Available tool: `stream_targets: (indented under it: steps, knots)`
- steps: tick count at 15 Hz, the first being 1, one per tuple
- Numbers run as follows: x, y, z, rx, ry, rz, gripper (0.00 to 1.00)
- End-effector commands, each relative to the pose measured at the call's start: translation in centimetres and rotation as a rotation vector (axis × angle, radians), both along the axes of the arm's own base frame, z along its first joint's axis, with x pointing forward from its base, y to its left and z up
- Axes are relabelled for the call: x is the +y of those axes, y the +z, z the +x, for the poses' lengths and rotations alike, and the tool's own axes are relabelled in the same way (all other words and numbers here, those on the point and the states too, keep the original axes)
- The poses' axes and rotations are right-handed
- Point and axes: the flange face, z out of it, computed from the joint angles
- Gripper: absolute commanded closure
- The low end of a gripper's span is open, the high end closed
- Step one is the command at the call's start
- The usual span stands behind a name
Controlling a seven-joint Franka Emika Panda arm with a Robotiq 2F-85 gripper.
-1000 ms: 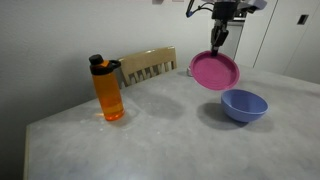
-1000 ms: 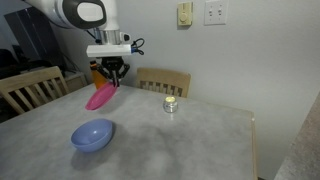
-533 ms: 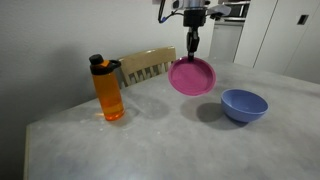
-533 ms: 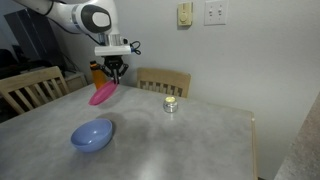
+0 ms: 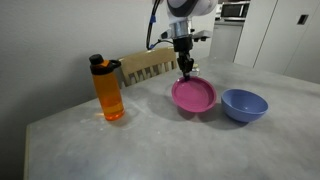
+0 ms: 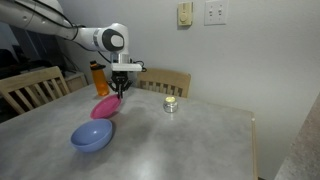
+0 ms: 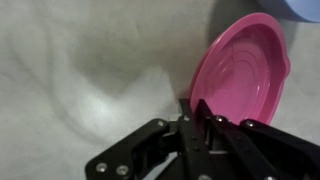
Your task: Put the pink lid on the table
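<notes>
The pink lid (image 5: pixel 194 94) hangs tilted just above the light grey table (image 5: pixel 140 140), close beside the blue-purple bowl (image 5: pixel 244 104). My gripper (image 5: pixel 185 71) is shut on the lid's upper rim. In an exterior view the lid (image 6: pixel 106 106) sits low over the table (image 6: pixel 190 135), behind the bowl (image 6: pixel 92 134), with my gripper (image 6: pixel 119 92) above it. In the wrist view the lid (image 7: pixel 245 70) fills the upper right, its edge pinched between my fingers (image 7: pixel 196 108).
An orange bottle (image 5: pixel 109 90) stands on the table; it also shows behind the arm (image 6: pixel 97 72). A wooden chair (image 5: pixel 148 66) is at the far edge. A small jar (image 6: pixel 171 104) stands mid-table. Another chair (image 6: pixel 30 88) is at the side.
My gripper has carried the lid away from over the bowl, sideways and down, from well above the table to just over its surface.
</notes>
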Motion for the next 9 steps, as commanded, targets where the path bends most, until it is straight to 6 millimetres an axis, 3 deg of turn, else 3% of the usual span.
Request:
stream_targets:
  steps: [1, 6, 7, 8, 9]
  knots:
    - [-0.84, -0.59, 1.31, 0.033, 0.058, 0.007, 0.97]
    - [-0.86, -1.14, 1.5, 0.08, 0.087, 0.009, 0.97]
    - [-0.72, -1.16, 1.43, 0.09, 0.095, 0.002, 0.83]
    - [-0.57, -1.25, 1.33, 0.102, 0.106, -0.006, 0.63]
    - [-0.52, -1.31, 1.27, 0.11, 0.117, -0.01, 0.56]
